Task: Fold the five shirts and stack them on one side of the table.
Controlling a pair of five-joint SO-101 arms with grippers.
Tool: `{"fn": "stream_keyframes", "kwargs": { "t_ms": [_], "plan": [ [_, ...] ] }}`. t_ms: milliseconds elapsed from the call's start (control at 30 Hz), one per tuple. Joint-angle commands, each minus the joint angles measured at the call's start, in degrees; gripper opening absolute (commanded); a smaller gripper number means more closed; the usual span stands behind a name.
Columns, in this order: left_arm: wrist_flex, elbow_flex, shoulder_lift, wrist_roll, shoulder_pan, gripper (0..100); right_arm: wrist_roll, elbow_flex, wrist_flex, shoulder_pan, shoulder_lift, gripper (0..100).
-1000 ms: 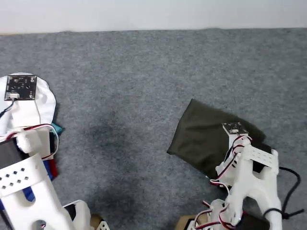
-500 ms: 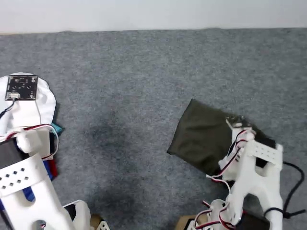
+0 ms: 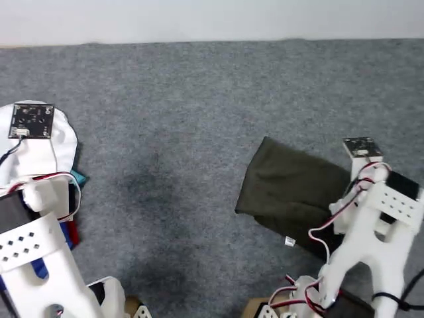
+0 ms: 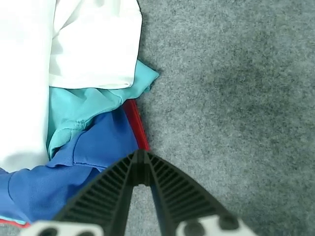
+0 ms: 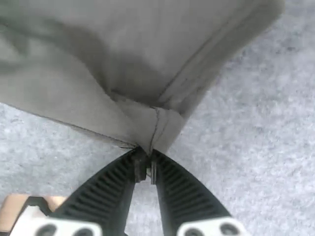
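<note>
Against the frame one second earlier, we see the right arm (image 3: 371, 222) displaced toward the table's right edge. The olive shirt (image 3: 291, 189) is drawn along with it, and a small white tag (image 3: 289, 241) is newly exposed at its near edge. The shirt, a soft matte cloth folded to a rough rectangle with creased seams, lies on the right half of the grey, felt-like table (image 3: 172, 106). The right gripper (image 5: 145, 163) has its ribbed black fingers pinched on a gathered corner of it. The left gripper (image 4: 141, 164), fingers together and empty, hovers at the edge of the stack (image 4: 74, 98) of white, teal, blue and red cloth at the table's left side.
</note>
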Motion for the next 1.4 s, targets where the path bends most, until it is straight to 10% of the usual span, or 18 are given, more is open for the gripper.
{"fn": "stream_keyframes", "kwargs": {
  "t_ms": [0, 900, 1367],
  "plan": [
    [-1.14, -0.4, -0.7, -0.53, 0.0, 0, 3.69, -3.52, 3.38, 2.51, 0.13, 1.0],
    [-1.93, -0.31, -0.7, -0.53, 0.0, 0, 11.34, -2.37, 4.35, 7.69, 0.66, 16.9],
    [-1.93, -0.31, -0.7, -0.53, 0.0, 0, -24.09, 2.55, -11.74, -6.02, 11.03, 17.2]
  ]
}}
